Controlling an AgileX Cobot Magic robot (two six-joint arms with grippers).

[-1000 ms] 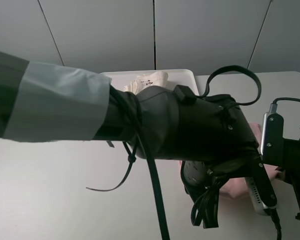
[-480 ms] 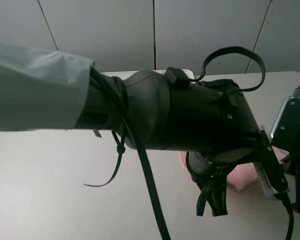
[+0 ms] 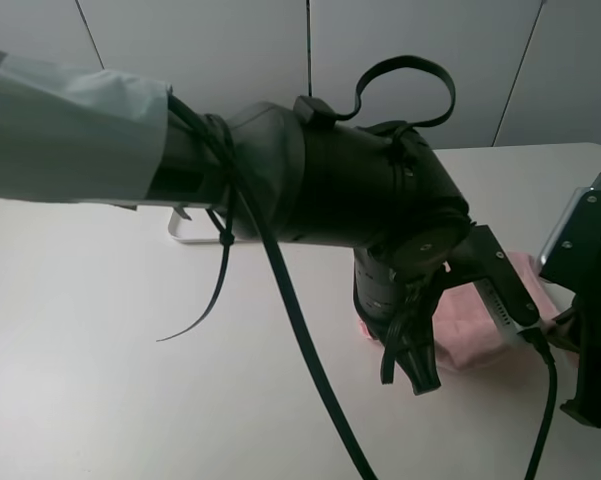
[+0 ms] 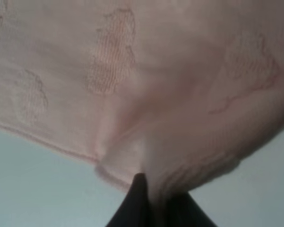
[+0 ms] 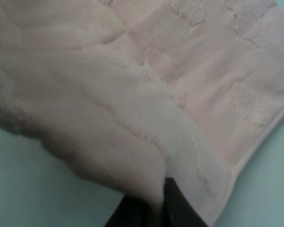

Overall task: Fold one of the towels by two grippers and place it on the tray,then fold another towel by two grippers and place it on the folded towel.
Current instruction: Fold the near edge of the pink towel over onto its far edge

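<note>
Grey wall panels [image 3: 410, 40] fill the upper part of the exterior view, above a white table [image 3: 80, 380] that takes up the rest. From the upper left to the centre of the frame stretches the left arm [image 3: 330, 190]. Its near section is wrapped in a grey sleeve [image 3: 70, 130], and it sits so large in view that it hides much of the tabletop behind it. A black cable [image 3: 300, 330] tied to it hangs down to the lower edge. Just under the arm, left of centre, a white corner of the tray [image 3: 185, 235] shows; the rest of it is hidden.

The pink towel [image 3: 480, 320] lies on the table at the lower right, well apart from that tray corner. It sits between the left arm's end and the black right arm [image 3: 595, 330] at the right border.

In the left wrist view, the left gripper [image 4: 153, 203] is clenched on a gathered fold of the towel's hemmed edge, with the cloth pinched between its black fingers [image 4: 137, 203]. In the right wrist view, the right gripper [image 5: 153, 203] is likewise clamped on the towel's hem close to a corner. Pink terry with faint embossed patches drapes over that gripper's dark fingers [image 5: 179, 208].
</note>
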